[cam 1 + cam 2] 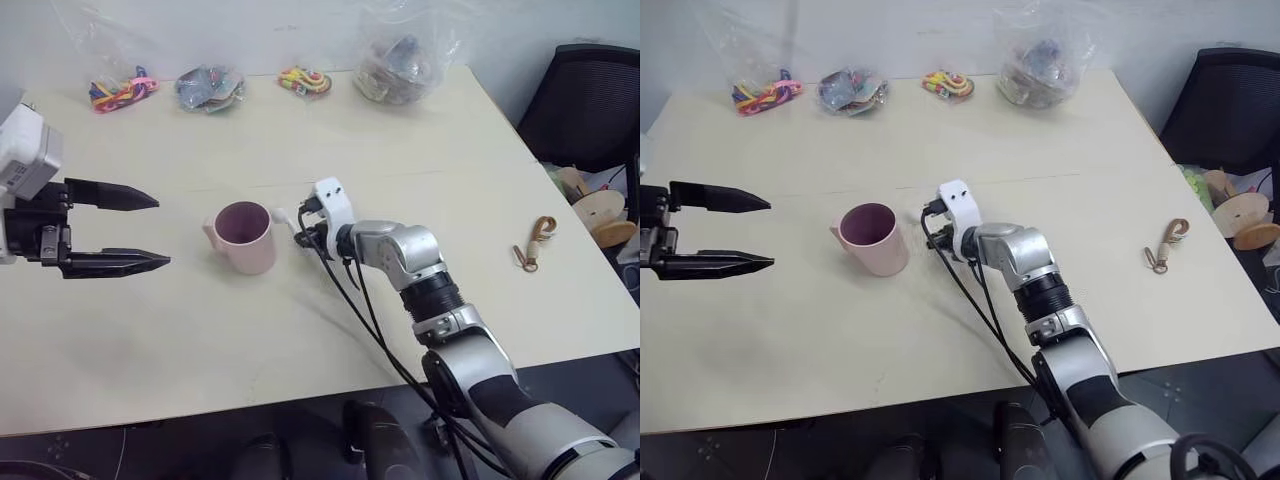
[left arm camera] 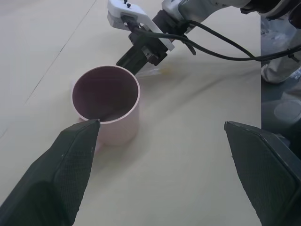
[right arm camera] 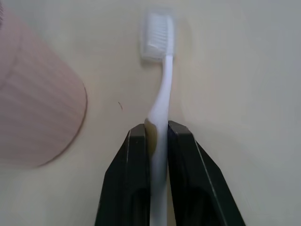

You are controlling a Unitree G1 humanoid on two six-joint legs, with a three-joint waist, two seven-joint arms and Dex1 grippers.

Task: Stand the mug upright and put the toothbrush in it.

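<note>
The pale pink mug (image 1: 243, 237) stands upright near the middle of the table, its opening up and its handle toward my left side. Just right of it the white toothbrush (image 3: 160, 94) lies on the table with its bristle head (image 1: 280, 214) near the mug's rim. My right gripper (image 3: 155, 129) is shut on the toothbrush handle, low over the table beside the mug (image 3: 37, 117). To the left of the mug my left gripper (image 1: 163, 232) hovers open with nothing between its fingers, pointing at the mug (image 2: 110, 106).
Along the table's far edge lie bags of colourful items (image 1: 122, 92), (image 1: 210, 88), (image 1: 305, 80) and a larger clear bag (image 1: 400, 60). A brown strap with a metal clip (image 1: 535, 242) lies at the right. A black chair (image 1: 590, 100) stands beyond the right edge.
</note>
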